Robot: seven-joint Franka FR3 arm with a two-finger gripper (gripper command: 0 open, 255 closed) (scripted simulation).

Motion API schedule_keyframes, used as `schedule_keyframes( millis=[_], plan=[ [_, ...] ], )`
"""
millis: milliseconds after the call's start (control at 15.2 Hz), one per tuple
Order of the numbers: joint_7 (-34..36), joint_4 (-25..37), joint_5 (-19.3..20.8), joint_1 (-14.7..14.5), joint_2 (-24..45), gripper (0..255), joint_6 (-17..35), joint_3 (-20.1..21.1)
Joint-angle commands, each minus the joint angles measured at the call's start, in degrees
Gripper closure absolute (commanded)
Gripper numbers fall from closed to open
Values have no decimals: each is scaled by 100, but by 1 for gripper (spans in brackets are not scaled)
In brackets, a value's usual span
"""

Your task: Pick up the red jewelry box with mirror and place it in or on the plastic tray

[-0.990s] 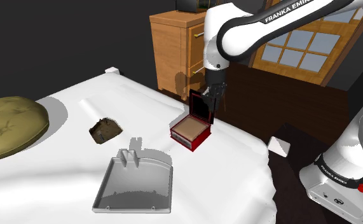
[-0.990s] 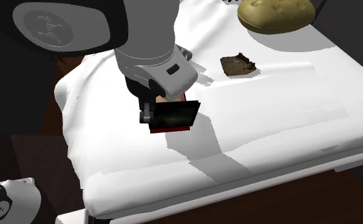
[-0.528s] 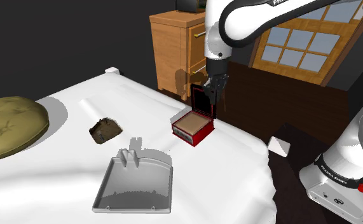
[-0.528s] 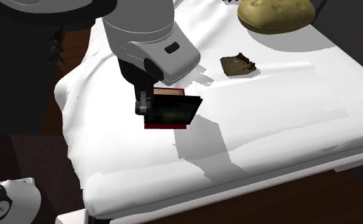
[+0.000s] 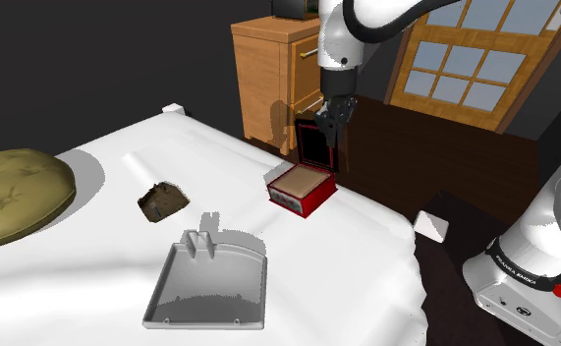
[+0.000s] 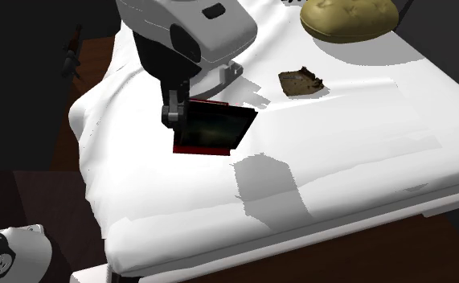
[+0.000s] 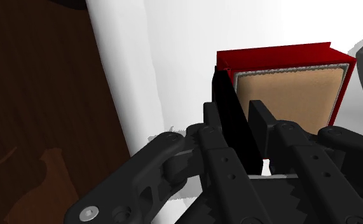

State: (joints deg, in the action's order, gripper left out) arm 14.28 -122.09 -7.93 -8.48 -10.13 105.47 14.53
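Our gripper point(image 5: 328, 128) has its jaws pinched narrow on the raised dark lid point(image 5: 317, 147) of the red jewelry box point(image 5: 300, 187). In the wrist view we see the fingers point(image 7: 260, 121) clamping that lid edge-on, with the tan lining beyond them. The box hangs just off the white bed point(image 5: 101, 265), near the edge by the wooden dresser point(image 5: 266, 74). The grey tray point(image 5: 209, 287) sits well apart from it, toward the shoulder view's lower left.

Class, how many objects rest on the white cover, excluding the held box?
3: olive cushion at shoulder view's left edge, brown lump mid-cover, grey tray nearest that camera.
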Motion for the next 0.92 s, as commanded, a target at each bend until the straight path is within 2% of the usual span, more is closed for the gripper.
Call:
schedule_keyframes(
  millis=[0, 858],
  plan=[
    [3, 123, 1, 6, -34, 255, -146, -11],
    [67, 986, 18, 25, -115, 255, -1087, -53]
  ],
)
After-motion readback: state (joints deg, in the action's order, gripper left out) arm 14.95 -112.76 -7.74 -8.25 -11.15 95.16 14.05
